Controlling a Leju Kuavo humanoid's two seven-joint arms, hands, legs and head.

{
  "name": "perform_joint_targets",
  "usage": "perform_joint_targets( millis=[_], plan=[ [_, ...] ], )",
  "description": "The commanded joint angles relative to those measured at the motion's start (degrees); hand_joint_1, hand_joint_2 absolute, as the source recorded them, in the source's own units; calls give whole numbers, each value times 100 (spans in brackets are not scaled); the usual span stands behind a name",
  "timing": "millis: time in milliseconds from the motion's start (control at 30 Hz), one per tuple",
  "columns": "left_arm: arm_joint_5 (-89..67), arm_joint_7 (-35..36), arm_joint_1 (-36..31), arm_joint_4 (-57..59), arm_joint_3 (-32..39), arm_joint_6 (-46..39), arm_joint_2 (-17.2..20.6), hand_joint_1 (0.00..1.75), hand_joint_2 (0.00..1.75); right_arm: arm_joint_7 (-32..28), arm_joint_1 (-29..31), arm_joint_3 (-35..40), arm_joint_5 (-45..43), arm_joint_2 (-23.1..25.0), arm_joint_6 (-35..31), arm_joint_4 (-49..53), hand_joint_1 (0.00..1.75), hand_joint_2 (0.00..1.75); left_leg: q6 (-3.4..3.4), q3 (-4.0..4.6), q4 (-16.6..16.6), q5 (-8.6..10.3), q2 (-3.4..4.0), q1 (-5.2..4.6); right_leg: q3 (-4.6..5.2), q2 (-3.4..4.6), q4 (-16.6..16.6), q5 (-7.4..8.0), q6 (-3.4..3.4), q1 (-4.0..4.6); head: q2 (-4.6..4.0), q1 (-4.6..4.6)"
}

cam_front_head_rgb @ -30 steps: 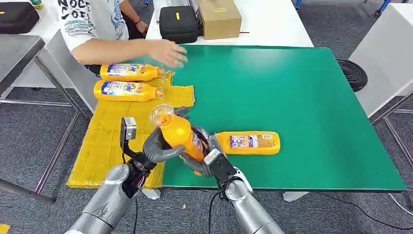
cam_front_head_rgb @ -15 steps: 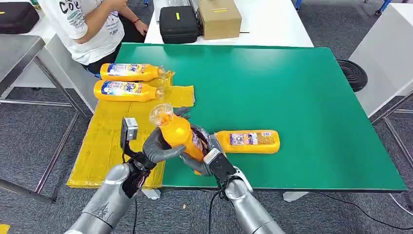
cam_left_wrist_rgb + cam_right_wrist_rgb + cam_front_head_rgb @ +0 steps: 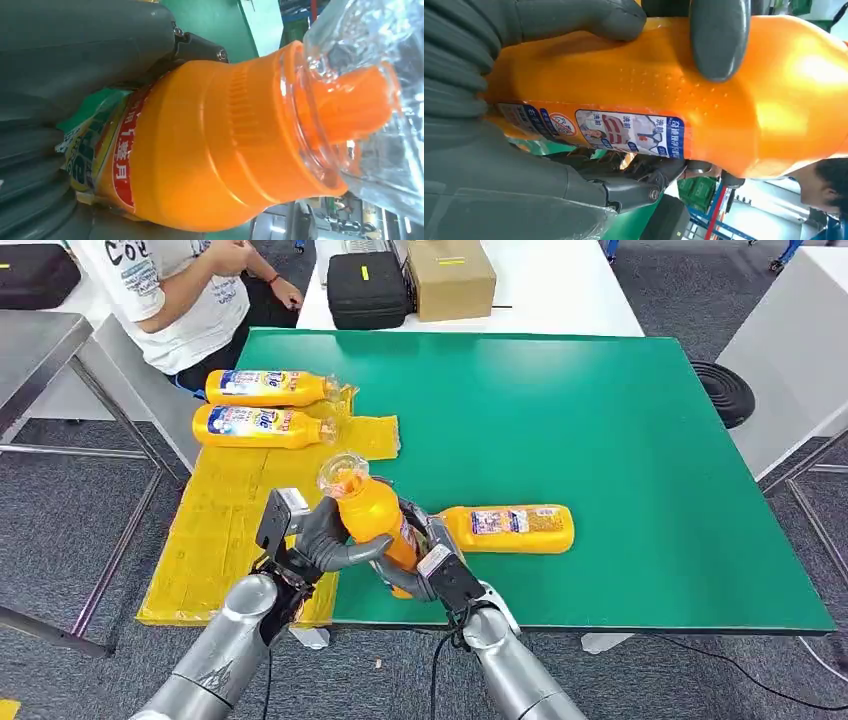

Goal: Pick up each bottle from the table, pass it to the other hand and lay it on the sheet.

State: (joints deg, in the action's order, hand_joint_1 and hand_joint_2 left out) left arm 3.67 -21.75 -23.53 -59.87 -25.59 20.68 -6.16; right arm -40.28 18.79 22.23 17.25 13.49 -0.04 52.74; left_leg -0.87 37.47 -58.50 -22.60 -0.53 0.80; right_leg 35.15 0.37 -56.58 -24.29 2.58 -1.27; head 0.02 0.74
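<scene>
An orange bottle [image 3: 368, 517] with a clear cap stands tilted above the table's front edge, cap pointing up and away. My left hand [image 3: 325, 540] grips its upper body from the left. My right hand [image 3: 425, 562] holds its lower part from the right. The left wrist view shows the bottle's [image 3: 225, 150] neck and cap up close against the left hand [image 3: 75, 50]. The right wrist view shows the labelled body of the bottle [image 3: 724, 115] wrapped by the right hand [image 3: 479, 165]. A second bottle [image 3: 512, 530] lies on the green table [image 3: 600, 420]. Two bottles [image 3: 265, 388] [image 3: 258, 427] lie on the yellow sheet [image 3: 220, 520].
A person [image 3: 175, 290] in a white shirt sits at the far left behind the sheet. A black case [image 3: 368, 288] and a cardboard box [image 3: 450, 277] stand on the white table beyond. A black round object [image 3: 725, 392] lies on the floor to the right.
The person's arm has drawn back from over the sheet. My left hand and the held bottle have shifted slightly to the right, and the bottle stands a little more upright.
</scene>
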Motion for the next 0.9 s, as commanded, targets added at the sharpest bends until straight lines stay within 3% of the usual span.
perform_joint_targets(
  millis=[33, 100, 133, 233, 267, 667, 900],
  plan=[
    [-1, 29, -323, 154, -153, 79, 135, 175, 175, 28, 260, 32, 29, -74, 14, -397, 175, 175, 0, -11, 0, -4, 2, 1, -12, -3, 2, -3, -8, 3, 0, 0],
    [6, 36, -301, 120, -117, 76, 133, 175, 175, 28, 270, 17, 50, -66, -25, -425, 175, 175, 0, -16, -1, -6, 2, 3, -18, -4, 2, -6, -11, 5, 0, 0],
    [5, 46, -291, 105, -96, 66, 132, 175, 175, 28, 283, 1, 103, -57, -72, -473, 0, 175, 0, -9, 0, -3, 2, 1, -10, -3, 2, -2, -8, 3, 0, 0],
    [-18, 66, -244, 47, -4, -4, 148, 175, 175, 28, 293, -103, 248, -6, -248, -530, 0, 175, 0, -28, 0, -11, 9, 2, -28, 1, 2, -9, -16, 5, 0, 0],
    [-34, 72, -229, 31, 33, -36, 158, 175, 175, 28, 272, -171, 262, 8, -299, -477, 0, 0, 1, -21, 3, -8, 10, 0, -20, 3, 3, -5, -12, 2, 0, 0],
    [-222, 134, -191, -6, 355, -356, 166, 175, 175, 28, -39, -530, 498, 0, -347, 270, 0, 0, 0, -13, 2, -5, 1, 1, -15, -5, 3, -5, -9, 3, 0, 0],
    [-881, 279, -150, -265, 724, -1353, 217, 175, 175, 77, -353, -578, 690, -20, -343, 1008, 0, 0, 1, -12, 2, -6, 5, 0, -13, 1, 2, -4, -9, 2, 0, 0]
  ],
)
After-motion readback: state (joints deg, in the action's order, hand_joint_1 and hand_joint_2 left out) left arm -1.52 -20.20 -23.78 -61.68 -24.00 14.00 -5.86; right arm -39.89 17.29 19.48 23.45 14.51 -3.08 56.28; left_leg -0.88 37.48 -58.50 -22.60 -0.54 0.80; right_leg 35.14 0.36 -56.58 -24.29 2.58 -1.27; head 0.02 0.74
